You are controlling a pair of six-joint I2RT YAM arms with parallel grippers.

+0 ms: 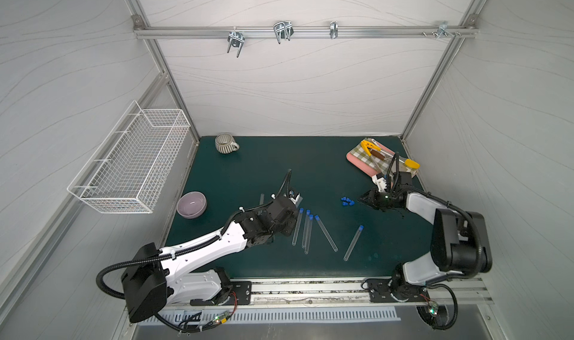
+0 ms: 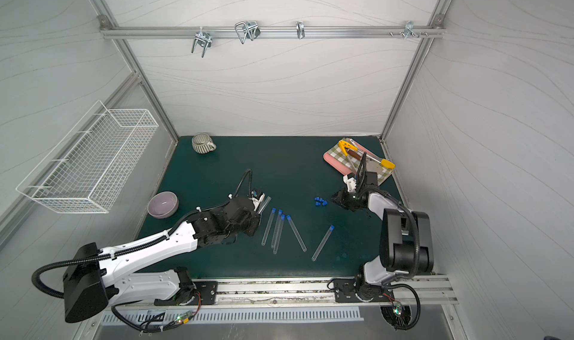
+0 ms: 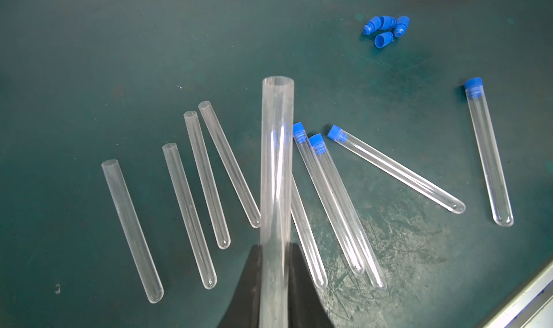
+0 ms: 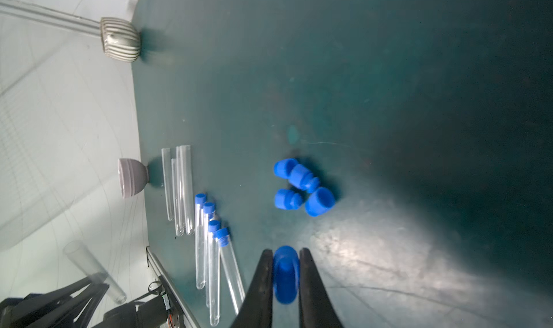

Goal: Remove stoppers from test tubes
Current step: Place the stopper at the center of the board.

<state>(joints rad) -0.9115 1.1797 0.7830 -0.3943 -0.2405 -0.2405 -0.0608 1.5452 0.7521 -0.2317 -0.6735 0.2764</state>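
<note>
Furthest left, four open tubes (image 3: pixel 131 230), clear and round-bottomed, lie side by side on the mat (image 3: pixel 89 57). The left gripper (image 3: pixel 275 248) pinches a fifth tube (image 3: pixel 276 161) by its lower end, the open mouth pointing away. Next lie five capped tubes (image 1: pixel 326 233), each plugged in bright blue, one well apart to the right. Further right, loose stoppers (image 1: pixel 347 201), short and flanged, sit in a tight cluster. The right gripper (image 4: pixel 285 251) pinches one stopper (image 4: pixel 285 278).

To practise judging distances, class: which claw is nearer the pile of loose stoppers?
Right. The right claw, holding a stopper, sits just beside the pile; the left claw, holding a tube, is farther off on the pile's other side.
</note>
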